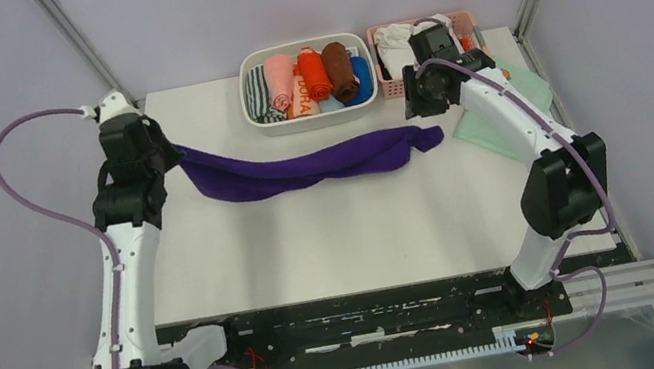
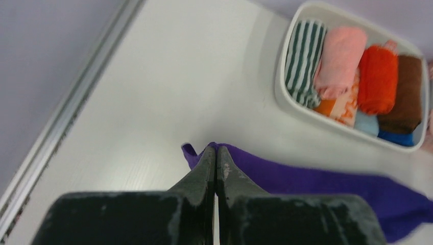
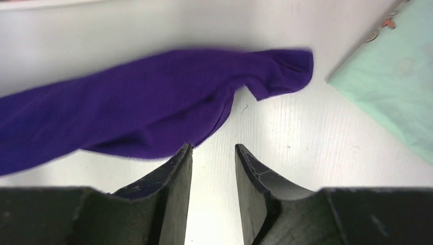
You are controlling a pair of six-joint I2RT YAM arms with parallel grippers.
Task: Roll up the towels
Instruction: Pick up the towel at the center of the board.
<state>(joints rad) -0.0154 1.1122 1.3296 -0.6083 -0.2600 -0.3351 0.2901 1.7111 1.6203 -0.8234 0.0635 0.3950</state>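
Observation:
The deep purple towel [image 1: 319,163] lies bunched in a long strip across the back of the table. My left gripper [image 1: 173,154] is shut on its left end, and the wrist view shows the fingers closed on a purple corner [image 2: 196,153]. My right gripper [image 1: 421,105] is open and empty well above the table near the towel's right end [image 3: 127,107]; the towel's edge lies below its left fingertip [image 3: 185,150]. A salmon-pink cloth [image 1: 280,79] lies rolled in the white bin, and it also shows in the left wrist view [image 2: 339,58].
The white bin [image 1: 316,113] at the back centre holds several rolled cloths. A pink basket [image 1: 392,87] with white cloth stands to its right. A mint-green cloth [image 1: 535,89] lies flat at the back right, under my right arm, and shows in the right wrist view [image 3: 393,66].

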